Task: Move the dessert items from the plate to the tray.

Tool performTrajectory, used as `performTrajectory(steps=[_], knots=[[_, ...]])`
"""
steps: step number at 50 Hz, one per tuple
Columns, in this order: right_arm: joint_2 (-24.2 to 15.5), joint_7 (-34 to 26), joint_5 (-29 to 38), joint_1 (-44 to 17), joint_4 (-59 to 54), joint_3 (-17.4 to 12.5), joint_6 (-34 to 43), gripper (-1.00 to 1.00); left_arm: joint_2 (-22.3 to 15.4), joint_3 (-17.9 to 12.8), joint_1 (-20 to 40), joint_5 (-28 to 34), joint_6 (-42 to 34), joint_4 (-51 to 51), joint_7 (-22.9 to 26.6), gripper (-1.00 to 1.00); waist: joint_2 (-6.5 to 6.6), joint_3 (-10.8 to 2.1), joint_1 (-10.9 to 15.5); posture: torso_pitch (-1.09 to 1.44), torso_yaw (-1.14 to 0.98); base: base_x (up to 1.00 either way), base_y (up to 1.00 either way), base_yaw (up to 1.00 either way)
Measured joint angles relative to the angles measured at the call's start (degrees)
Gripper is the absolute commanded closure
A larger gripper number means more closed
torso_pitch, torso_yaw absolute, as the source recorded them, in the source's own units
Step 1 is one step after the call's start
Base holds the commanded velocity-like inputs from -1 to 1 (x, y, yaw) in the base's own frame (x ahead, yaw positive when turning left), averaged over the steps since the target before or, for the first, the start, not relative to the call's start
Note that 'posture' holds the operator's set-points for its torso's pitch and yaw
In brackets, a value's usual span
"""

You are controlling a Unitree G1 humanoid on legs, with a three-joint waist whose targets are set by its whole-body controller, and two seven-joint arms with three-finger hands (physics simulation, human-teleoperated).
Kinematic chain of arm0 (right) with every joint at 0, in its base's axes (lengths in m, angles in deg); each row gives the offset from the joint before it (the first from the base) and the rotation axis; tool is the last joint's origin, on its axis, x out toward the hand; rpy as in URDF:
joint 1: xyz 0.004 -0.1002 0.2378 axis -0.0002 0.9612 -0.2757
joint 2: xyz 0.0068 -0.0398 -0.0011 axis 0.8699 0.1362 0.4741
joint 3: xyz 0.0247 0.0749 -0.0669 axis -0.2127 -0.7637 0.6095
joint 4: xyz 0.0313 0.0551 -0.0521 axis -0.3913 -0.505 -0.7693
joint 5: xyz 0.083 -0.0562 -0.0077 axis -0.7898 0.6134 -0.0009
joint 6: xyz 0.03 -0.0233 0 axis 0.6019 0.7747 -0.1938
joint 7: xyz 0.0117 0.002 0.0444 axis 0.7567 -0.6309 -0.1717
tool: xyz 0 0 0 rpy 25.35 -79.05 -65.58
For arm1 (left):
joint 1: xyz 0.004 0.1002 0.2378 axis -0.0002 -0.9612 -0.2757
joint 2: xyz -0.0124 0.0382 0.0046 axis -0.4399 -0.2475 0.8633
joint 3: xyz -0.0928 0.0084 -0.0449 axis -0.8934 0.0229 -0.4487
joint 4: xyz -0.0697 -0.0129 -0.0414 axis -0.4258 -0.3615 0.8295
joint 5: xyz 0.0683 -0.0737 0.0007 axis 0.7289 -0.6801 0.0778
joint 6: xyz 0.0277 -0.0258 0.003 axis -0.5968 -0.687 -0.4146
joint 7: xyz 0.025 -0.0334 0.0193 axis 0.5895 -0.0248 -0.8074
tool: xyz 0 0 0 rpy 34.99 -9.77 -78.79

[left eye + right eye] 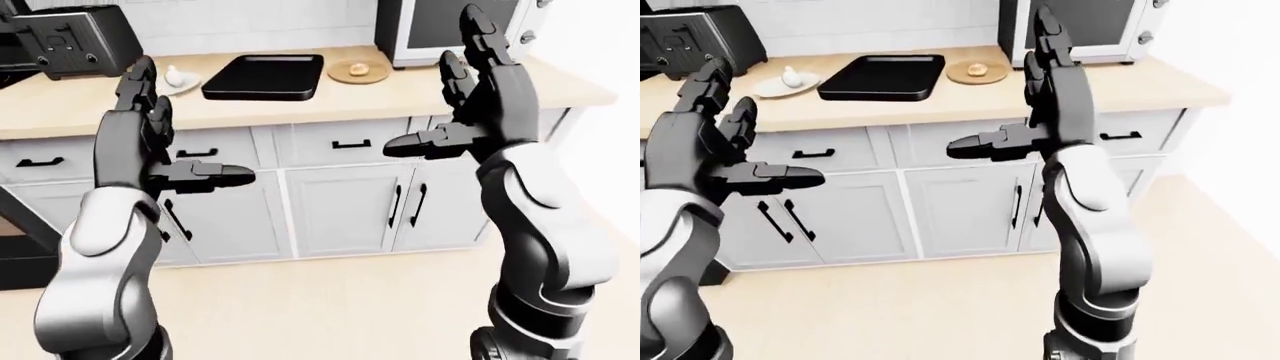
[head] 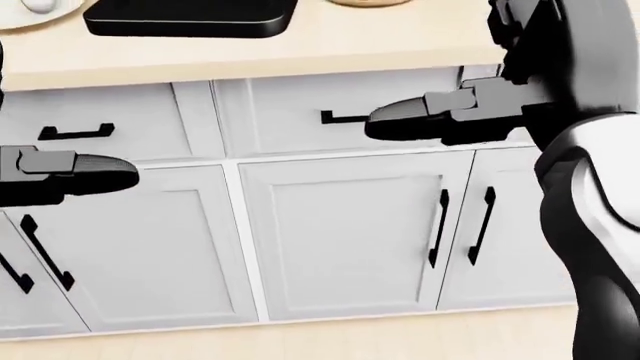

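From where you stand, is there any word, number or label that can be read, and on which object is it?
None can be read. The toaster, the microwave, the black tray and the cabinet drawers show no legible text; the microwave's knobs are too small to show any marks.

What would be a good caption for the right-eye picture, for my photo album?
Humanoid raises both open hands, left hand and right hand, facing a counter holding a black tray between two plates.

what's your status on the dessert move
Left robot hand and right robot hand both open, empty, raised short of counter. Tray empty; plates each hold one item. Nothing in the way.
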Motion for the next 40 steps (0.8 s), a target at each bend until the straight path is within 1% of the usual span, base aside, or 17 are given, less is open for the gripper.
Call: performTrajectory(steps=[2,6,12,13,14,16,19,22,24,25,27,29,30,33,35,36,40], knots=[[-0.3,0.2,-0.6,-0.8,0.5,0.3,1.7,-1.0,-0.5,-0.1,0.7,0.1,-1.1,0.1,-0.2,-1.0,-0.46,-0.05,0.1,0.0,0.0,0.16,0.14,0.0],[-1.1,0.7,-1.2,-3.0,1.0,-0.7,3.4,-1.0,-1.6,0.1,2.6,-0.3,-2.6,-0.1,-0.2,-1.0,-3.21,0.5,-0.1,0.0,0.0,0.16,0.14,0.0],[-1.6,1.2,-2.3,-3.7,1.2,-0.8,3.7,-1.0,-1.7,-0.3,4.3,-0.6,-5.3,2.1,-0.8,-1.0,-7.34,0.27,0.2,0.0,0.0,0.15,0.14,0.0],[-1.8,1.3,-2.3,-3.4,1.2,-1.1,3.6,-1.0,-1.4,0.1,4.1,-0.8,-5.7,2.9,-0.9,-1.0,-6.47,0.55,-0.2,0.0,0.0,0.16,0.14,0.0],[-1.8,1.4,-2.3,-2.7,1.1,-1.3,3.6,-1.0,-1.2,0.6,3.7,-1.0,-5.9,3.3,-0.9,-1.0,-6.17,0.7,-0.4,0.0,0.0,0.16,0.15,0.0],[-1.8,1.8,-2.1,-2.0,0.4,-1.6,4.0,-1.0,-1.2,1.4,3.5,-1.6,-6.3,3.2,-0.7,-1.0,-6.53,0.45,-0.5,0.0,0.0,0.16,0.15,0.0],[-2.0,2.0,-2.3,-2.8,1.2,-1.5,4.8,-1.0,-1.5,0.9,4.3,-1.8,-7.7,4.4,-0.7,-1.0,-5.54,0.23,-0.4,0.0,0.0,0.17,0.12,0.09],[-2.2,2.1,-2.3,-3.3,2.2,-1.8,4.2,-1.0,-1.6,1.0,4.6,-1.7,-7.1,5.3,-0.8,-1.0,-2.82,0.87,-1.2,0.0,0.0,0.23,0.0,0.28],[-2.3,2.3,-2.4,-4.1,2.3,-1.6,4.3,-1.0,-1.9,0.8,4.6,-1.5,-6.8,4.9,-0.7,-1.0,-0.32,0.38,-1.2,0.0,0.0,0.23,0.0,0.29],[-1.8,2.3,-2.6,-4.0,2.7,-1.3,4.6,-1.0,-2.1,0.4,4.3,-1.4,-7.0,4.6,-0.6,-1.0,-1.15,0.62,-0.5,0.0,0.0,0.23,0.0,0.28],[-1.7,2.2,-3.3,-4.0,2.8,-0.4,5.6,-1.0,-2.3,-0.6,3.9,-1.0,-8.4,4.2,-0.9,-1.0,-1.02,0.97,0.4,0.0,0.0,0.23,0.0,0.29],[-1.8,2.0,-3.8,-3.8,2.7,-0.1,6.0,-1.0,-2.6,-0.9,4.1,-0.7,-9.2,4.5,-1.0,-1.0,-1.7,0.52,0.8,0.0,0.0,0.24,0.15,0.15],[-1.8,2.0,-4.0,-4.2,2.5,-0.1,6.1,-1.0,-2.8,-1.2,4.2,-0.6,-9.1,4.9,-1.0,-1.0,-2.55,0.39,1.0,0.0,0.0,0.23,0.29,0.0],[-2.1,2.2,-4.3,-4.5,3.6,-0.8,5.9,-1.0,-3.0,-1.5,4.6,-0.6,-8.4,5.5,-0.9,-1.0,-5.71,1.51,1.3,0.0,0.0,0.23,0.29,0.0],[-2.4,2.5,-4.2,-4.5,4.0,-1.2,5.6,-1.0,-2.9,-1.1,4.9,-0.7,-8.0,5.6,-0.8,-1.0,-7.71,1.21,0.9,0.0,0.0,0.23,0.29,0.0],[-2.6,2.6,-4.2,-4.1,3.8,-1.5,5.3,-1.0,-2.4,-0.6,4.5,-0.9,-7.8,5.6,-0.7,-1.0,-6.88,1.41,0.1,0.0,0.0,0.24,0.29,0.0],[-2.6,3.3,-3.5,-3.2,2.4,-2.2,6.3,-1.0,-2.3,0.8,4.1,-2.0,-9.0,4.8,0.2,-1.0,-7.12,0.37,-0.7,0.0,0.0,0.24,0.29,0.0]])
